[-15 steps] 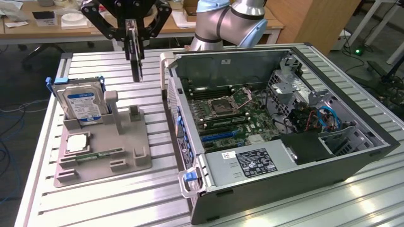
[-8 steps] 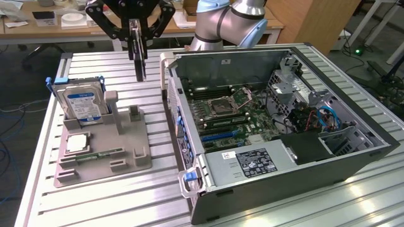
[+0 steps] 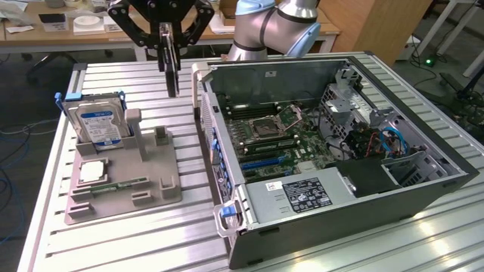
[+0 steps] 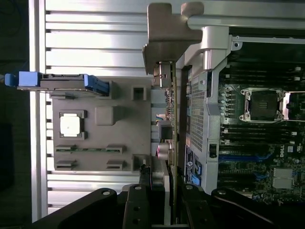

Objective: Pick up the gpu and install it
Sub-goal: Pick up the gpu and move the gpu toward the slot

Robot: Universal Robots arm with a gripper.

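While it hangs edge-on between tray point(image 3: 124, 195) and open case point(image 3: 355, 204), the gpu point(image 3: 172, 71) is pinched at its top edge by the fingers point(image 4: 137, 207) of the gripper point(image 3: 170, 44).
Thin, stiff board with black cooler and silver bracket point(image 4: 167, 38); it looks light but fragile, safest held by its bare edges. Below lies a ribbed metal table point(image 3: 128, 243).

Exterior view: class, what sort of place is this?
Probably a robotics lab: a robot arm whose tool grips a gpu, an open PC case on a slatted metal bench, and desks behind.
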